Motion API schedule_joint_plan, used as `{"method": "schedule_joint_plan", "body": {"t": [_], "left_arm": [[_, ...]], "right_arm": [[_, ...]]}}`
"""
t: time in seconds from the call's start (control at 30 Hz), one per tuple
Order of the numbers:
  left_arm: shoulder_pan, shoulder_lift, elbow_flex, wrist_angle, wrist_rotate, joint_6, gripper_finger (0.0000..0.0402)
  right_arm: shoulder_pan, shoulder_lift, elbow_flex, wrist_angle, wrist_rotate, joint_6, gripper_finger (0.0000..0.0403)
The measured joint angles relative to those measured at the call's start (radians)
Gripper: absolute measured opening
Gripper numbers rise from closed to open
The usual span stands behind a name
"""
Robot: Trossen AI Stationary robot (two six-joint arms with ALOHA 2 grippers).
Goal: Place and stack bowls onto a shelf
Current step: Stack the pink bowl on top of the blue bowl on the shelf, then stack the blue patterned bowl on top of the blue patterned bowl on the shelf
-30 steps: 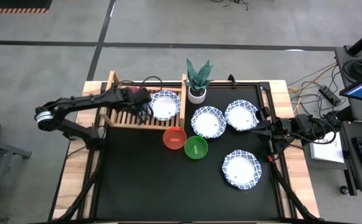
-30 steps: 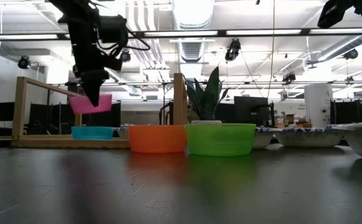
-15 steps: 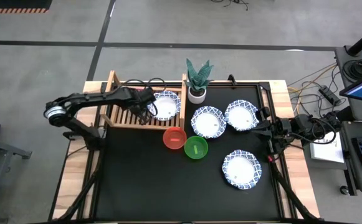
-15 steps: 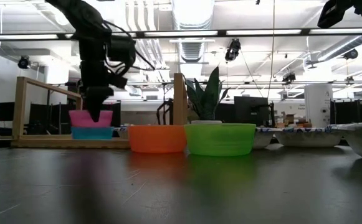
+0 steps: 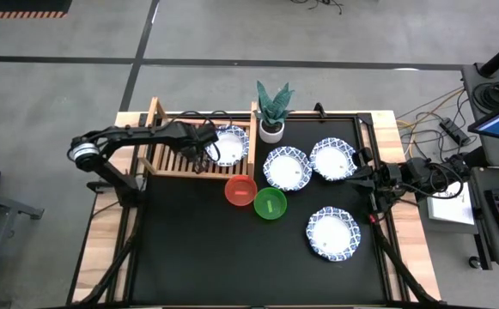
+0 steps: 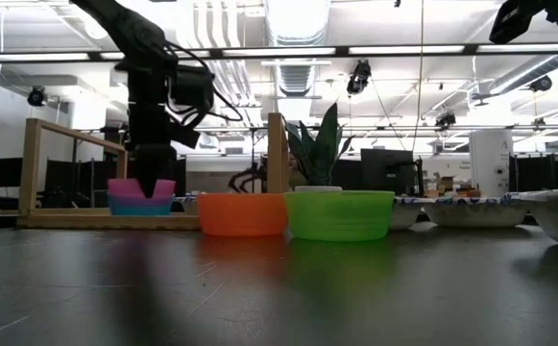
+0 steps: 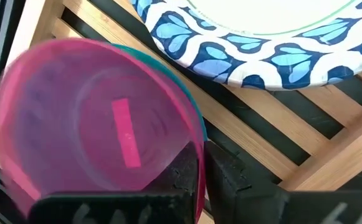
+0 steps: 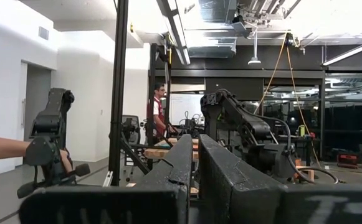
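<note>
Two grippers: one at work, one idle.
Left gripper (image 7: pixel 199 171): fingers pinched on the rim of the small magenta plastic bowl (image 7: pixel 100 121) — nested in the blue plastic bowl (image 6: pixel 142 206).
Light wooden slatted shelf (image 5: pixel 167 159): upper left of the high view; holds that stack and a white blue-rimmed bowl (image 5: pixel 228 144).
Right gripper (image 8: pixel 194 163): fingers pressed together, empty — right edge of the high view.
Black mat (image 5: pixel 197 249): red bowl (image 5: pixel 240 189), green bowl (image 5: pixel 270 203), three patterned bowls.

Overhead, table-level, two wrist cameras
</note>
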Motion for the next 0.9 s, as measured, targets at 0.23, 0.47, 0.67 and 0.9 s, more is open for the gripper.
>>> {"method": "schedule_joint_plan", "body": {"t": [0.23, 0.47, 0.67, 0.9], "left_arm": [[0.000, -0.018, 0.000, 0.000, -0.002, 0.004, 0.0068], [-0.005, -0.065, 0.038, -0.069, 0.000, -0.029, 0.0131], [-0.065, -0.169, 0.066, -0.029, 0.028, -0.103, 0.0143], [-0.290, -0.290, 0.060, 0.079, 0.035, -0.341, 0.0129]], "right_arm": [[0.000, 0.000, 0.000, 0.000, 0.000, 0.000, 0.0018], [0.000, 0.000, 0.000, 0.000, 0.000, 0.000, 0.0018], [0.000, 0.000, 0.000, 0.001, 0.000, 0.001, 0.0018], [0.000, 0.000, 0.000, 0.001, 0.000, 0.003, 0.0018]]}}
